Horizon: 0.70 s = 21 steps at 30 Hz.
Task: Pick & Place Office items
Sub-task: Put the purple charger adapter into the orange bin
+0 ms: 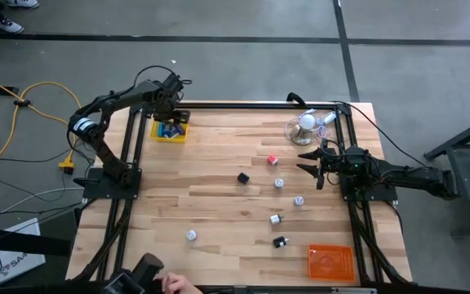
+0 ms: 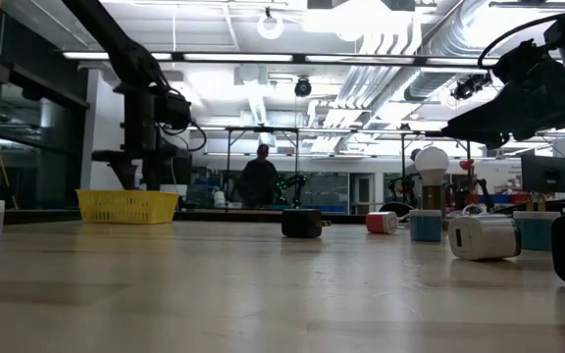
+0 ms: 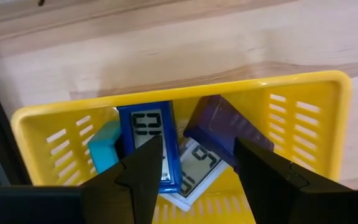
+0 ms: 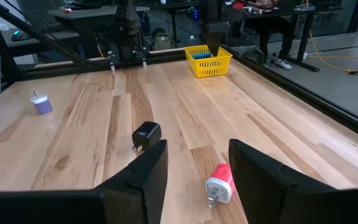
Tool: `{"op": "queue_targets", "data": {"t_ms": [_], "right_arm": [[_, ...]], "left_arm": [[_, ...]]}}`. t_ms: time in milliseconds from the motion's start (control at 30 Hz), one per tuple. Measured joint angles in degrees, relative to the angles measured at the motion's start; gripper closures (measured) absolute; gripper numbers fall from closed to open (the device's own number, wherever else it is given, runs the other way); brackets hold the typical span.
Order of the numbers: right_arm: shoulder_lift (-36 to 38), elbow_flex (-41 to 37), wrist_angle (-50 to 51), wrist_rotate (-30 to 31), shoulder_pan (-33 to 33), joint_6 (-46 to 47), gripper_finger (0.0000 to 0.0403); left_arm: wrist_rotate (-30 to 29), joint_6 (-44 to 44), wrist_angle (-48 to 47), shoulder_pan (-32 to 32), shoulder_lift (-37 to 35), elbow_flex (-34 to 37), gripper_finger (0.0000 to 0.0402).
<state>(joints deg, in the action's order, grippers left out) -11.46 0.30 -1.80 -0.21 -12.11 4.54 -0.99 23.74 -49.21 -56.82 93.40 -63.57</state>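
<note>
A yellow tray (image 1: 170, 131) stands at the table's far left. It holds a blue display piece (image 3: 154, 134), a white display piece (image 3: 197, 169), a teal block (image 3: 103, 149) and a purple block (image 3: 225, 127). My left gripper (image 3: 197, 186) hangs open above the tray, pointing down, with nothing between its fingers. Loose on the table lie a red piece (image 1: 272, 160), a black piece (image 1: 243, 177) and several small silver-white bits (image 1: 279, 183). My right gripper (image 4: 194, 171) waits open and level at the right edge, with the red piece (image 4: 219, 183) just ahead of it.
An orange tray (image 1: 330, 261) sits at the near right. A white ball-shaped object with a wiry tangle (image 1: 307, 122) stands at the far right. A second black piece (image 1: 280, 241) lies near the orange tray. A person's hand (image 1: 175, 284) shows at the near edge.
</note>
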Motion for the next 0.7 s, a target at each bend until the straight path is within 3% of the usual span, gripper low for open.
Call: {"op": "queue_targets", "data": {"t_ms": [367,700], "right_arm": [[0.0,0.0,0.0,0.0,0.0,0.0,0.0245],[0.0,0.0,0.0,0.0,0.0,0.0,0.0245]], "left_arm": [[0.8,-0.2,-1.7,0.2,-5.7,0.0,0.021],[0.9,-1.1,-3.6,4.0,-11.0,0.0,0.021]]}}
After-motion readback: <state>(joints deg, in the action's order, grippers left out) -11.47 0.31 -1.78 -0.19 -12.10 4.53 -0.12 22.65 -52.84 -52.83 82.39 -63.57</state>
